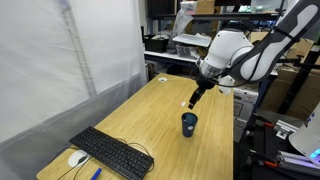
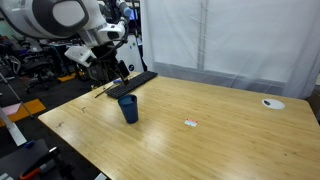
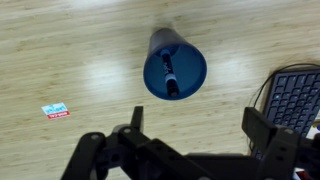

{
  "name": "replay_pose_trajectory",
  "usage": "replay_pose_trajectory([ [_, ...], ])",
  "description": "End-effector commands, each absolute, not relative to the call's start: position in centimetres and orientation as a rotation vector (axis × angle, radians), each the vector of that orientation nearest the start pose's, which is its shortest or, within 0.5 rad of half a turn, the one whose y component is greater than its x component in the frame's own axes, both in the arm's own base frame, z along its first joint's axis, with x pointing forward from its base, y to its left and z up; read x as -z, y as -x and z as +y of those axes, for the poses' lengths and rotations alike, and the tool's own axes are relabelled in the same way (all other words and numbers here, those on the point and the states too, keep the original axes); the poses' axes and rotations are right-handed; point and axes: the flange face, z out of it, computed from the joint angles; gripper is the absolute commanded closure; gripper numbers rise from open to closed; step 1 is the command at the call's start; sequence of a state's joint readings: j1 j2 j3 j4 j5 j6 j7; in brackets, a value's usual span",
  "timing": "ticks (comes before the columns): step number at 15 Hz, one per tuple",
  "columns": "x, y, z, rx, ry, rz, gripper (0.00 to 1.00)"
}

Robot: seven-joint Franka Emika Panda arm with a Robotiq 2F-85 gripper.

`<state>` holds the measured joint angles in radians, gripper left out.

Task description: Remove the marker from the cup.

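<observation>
The dark navy cup (image 3: 174,68) stands upright on the wooden table, also seen in both exterior views (image 1: 189,123) (image 2: 127,108). A marker (image 3: 169,74) stands inside it, seen from above in the wrist view. My gripper (image 3: 196,128) is open and empty, hovering above and slightly to the side of the cup (image 1: 193,98) (image 2: 118,80). Its fingers do not touch the cup or the marker.
A black keyboard (image 1: 112,152) (image 2: 134,80) (image 3: 296,100) lies on the table near the cup. A white cable grommet sits beside it. A small red-and-blue card (image 3: 56,111) (image 2: 190,123) lies on the table. A white object (image 2: 271,103) rests at a table edge.
</observation>
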<state>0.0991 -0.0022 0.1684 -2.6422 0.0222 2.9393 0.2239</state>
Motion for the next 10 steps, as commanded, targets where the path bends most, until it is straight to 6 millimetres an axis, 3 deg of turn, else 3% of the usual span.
replay_pose_trajectory([
  [1, -25.8, -45.2, 12.4, 0.461, 3.009, 0.038, 0.00],
  [6, -23.8, -46.1, 11.9, 0.457, 3.006, 0.227, 0.00],
  [10, -23.3, -46.9, 12.6, 0.450, 3.042, 0.258, 0.00],
])
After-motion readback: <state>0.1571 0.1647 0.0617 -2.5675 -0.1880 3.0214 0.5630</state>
